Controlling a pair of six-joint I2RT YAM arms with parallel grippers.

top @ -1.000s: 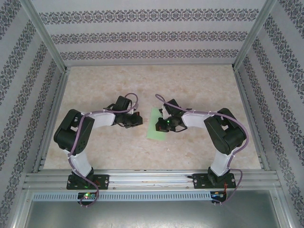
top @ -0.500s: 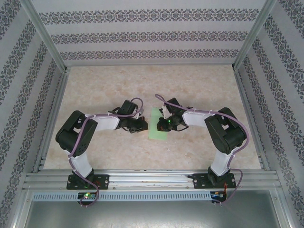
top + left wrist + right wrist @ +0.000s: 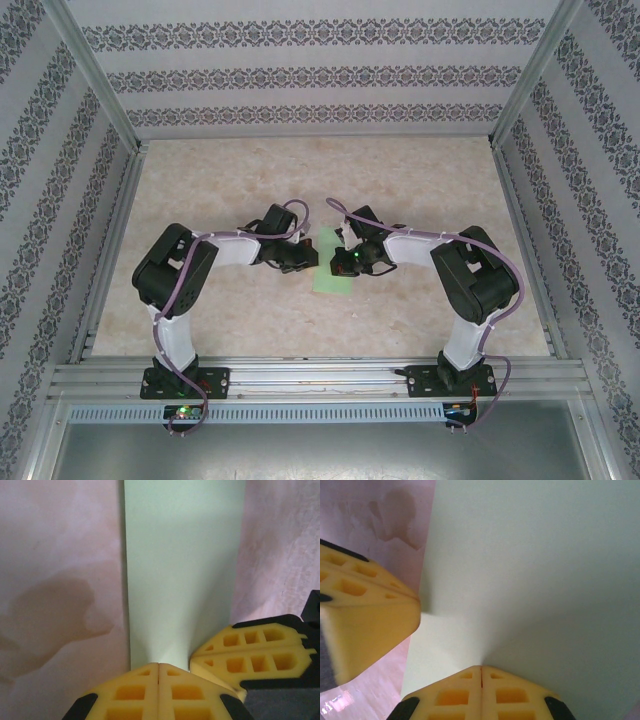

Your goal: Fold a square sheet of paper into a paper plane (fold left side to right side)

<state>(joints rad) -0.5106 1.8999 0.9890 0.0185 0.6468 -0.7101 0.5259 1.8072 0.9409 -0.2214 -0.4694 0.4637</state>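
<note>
The square sheet of paper (image 3: 329,264) is light green and lies on the table as a narrow folded rectangle between the two arms. A paper plane is out of view. My left gripper (image 3: 308,256) is shut, its tips resting at the strip's left edge. In the left wrist view its closed tips (image 3: 158,664) meet at the near end of the paper (image 3: 180,565). My right gripper (image 3: 341,262) is shut too and presses down on the sheet. From the right wrist, its tips (image 3: 481,667) touch the paper (image 3: 535,565), where a soft shadow falls across it.
The tabletop (image 3: 230,180) is pale and mottled, with patterned walls on three sides and a metal rail (image 3: 320,378) along the near edge. The two grippers are close together: the right one's yellow fingers (image 3: 250,652) show in the left wrist view, the left one's fingers (image 3: 365,615) in the right.
The left arm has swung right, bringing its shut gripper from beside the paper up to the paper's left edge. The right arm and the paper have stayed put.
</note>
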